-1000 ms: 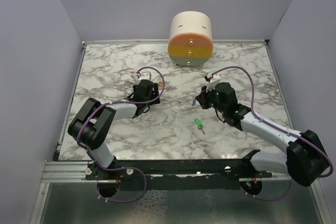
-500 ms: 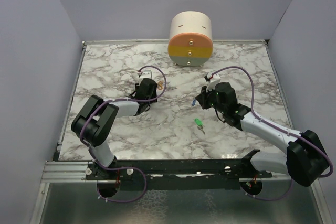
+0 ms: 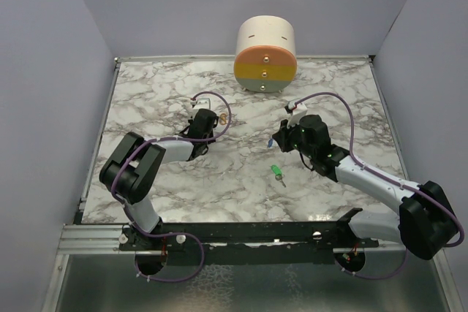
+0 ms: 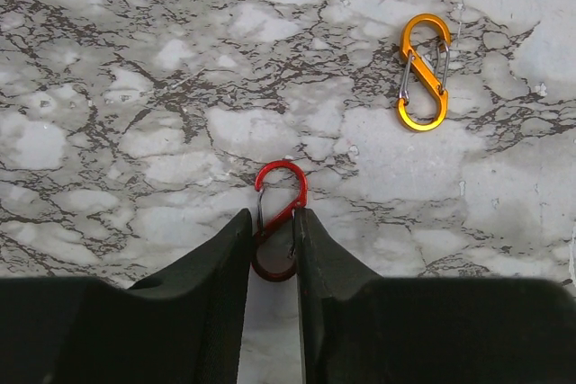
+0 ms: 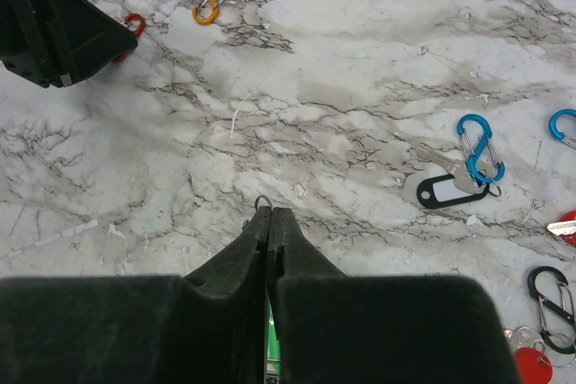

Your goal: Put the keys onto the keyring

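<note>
Mostly done, seemingly: clamping left claw (image 4: 274, 215) on red clip (image 4: 280, 220) with orange clip (image 4: 424, 72) ahead-right, pinching small wire loop (image 5: 262, 201) in closed right claw (image 5: 268, 213), leaving green key (image 3: 276, 171) loose on desk (image 3: 241, 188) near that claw, threading nothing right now.

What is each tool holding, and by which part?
Left tool: red S-clip, pinched at its lower loop. Right tool: seemingly a small metal ring, only its top arc showing.
</note>
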`<state>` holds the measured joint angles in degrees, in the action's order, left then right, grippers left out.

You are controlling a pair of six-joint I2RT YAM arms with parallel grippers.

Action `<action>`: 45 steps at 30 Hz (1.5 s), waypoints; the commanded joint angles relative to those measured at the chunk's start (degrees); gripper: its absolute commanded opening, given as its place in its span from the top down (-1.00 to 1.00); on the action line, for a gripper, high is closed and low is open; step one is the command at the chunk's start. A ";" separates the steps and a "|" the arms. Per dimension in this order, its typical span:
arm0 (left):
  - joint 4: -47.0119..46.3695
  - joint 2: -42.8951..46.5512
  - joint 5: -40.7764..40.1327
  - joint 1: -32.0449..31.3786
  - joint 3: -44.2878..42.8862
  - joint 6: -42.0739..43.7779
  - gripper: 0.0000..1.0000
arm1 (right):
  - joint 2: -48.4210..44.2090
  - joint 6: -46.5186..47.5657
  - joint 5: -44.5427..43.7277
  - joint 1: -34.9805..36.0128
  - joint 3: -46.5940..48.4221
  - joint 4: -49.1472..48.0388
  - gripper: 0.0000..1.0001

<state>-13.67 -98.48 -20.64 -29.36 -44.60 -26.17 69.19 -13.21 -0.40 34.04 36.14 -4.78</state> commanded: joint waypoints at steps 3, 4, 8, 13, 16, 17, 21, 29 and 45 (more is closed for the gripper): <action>4.00 -2.41 1.21 -0.08 1.36 0.15 0.77 | -0.78 0.43 0.93 0.09 -0.52 -1.72 0.98; 4.05 -2.38 1.28 -0.08 1.36 0.23 0.84 | -0.77 0.41 0.93 0.14 -0.46 -1.67 0.98; 4.04 -2.22 1.57 -0.10 1.41 0.25 1.00 | -0.73 0.50 0.93 0.14 -0.39 -1.64 0.98; 3.92 -0.52 1.97 -0.17 2.02 0.34 1.00 | -0.24 0.80 1.98 0.15 -0.17 -1.65 0.99; 4.00 2.98 2.58 -1.00 2.49 0.34 1.00 | 0.24 1.26 3.17 0.22 0.09 -1.67 0.99; 4.34 4.23 2.65 -1.56 2.50 0.38 1.00 | 0.37 1.47 3.60 0.23 0.13 -1.70 0.98; 5.92 9.17 2.70 -5.09 1.94 0.17 1.00 | 1.02 2.25 4.44 0.79 0.19 -2.08 0.99; 9.27 13.76 2.63 -15.62 -2.57 -1.90 1.00 | 2.42 3.21 3.47 2.61 1.03 -1.72 0.98; 7.88 10.75 2.60 -23.10 -7.87 -4.57 1.00 | 4.18 4.36 2.62 4.88 1.46 -2.48 0.99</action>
<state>-4.86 -86.67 -18.46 -51.20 -50.28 -29.89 72.47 -10.00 2.42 38.24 36.16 -5.13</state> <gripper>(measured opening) 0.020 0.010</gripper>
